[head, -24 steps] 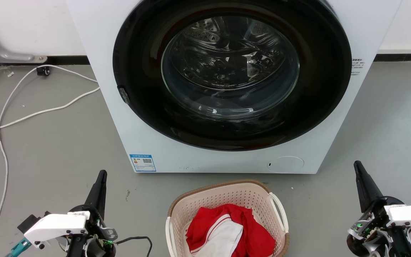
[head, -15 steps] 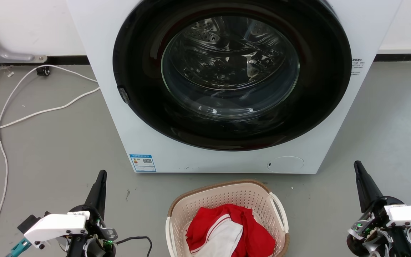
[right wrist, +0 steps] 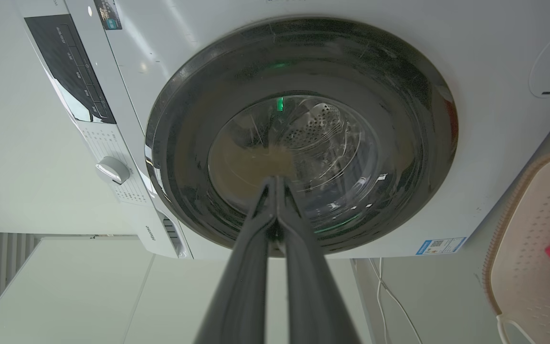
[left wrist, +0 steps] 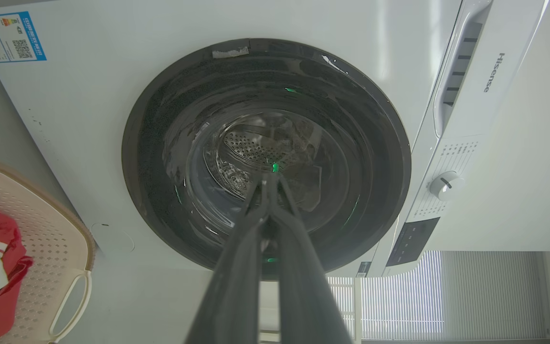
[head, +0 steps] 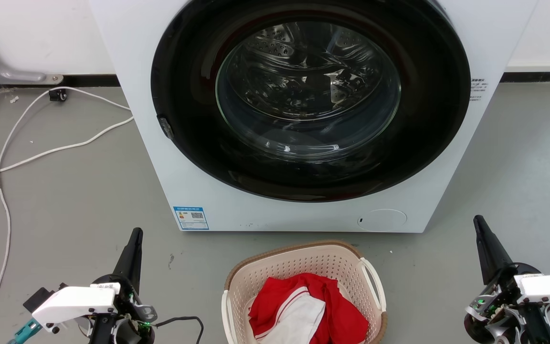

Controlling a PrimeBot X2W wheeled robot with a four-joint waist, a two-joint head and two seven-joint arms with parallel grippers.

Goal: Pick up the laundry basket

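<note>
Both grippers sit where they were in the preceding pictures; treat the approach as not yet begun. The left gripper and right gripper rest low, fingers pressed together and empty, pointing toward the white front-loading washing machine. The cream-beige perforated plastic laundry basket, brown-rimmed, stands on the grey floor between them, well apart from each. You will need to bring both arms inward to its white side handles.

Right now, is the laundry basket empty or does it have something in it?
Not empty: the laundry basket holds crumpled red and white cloth, piled partway up its perforated walls.
</note>
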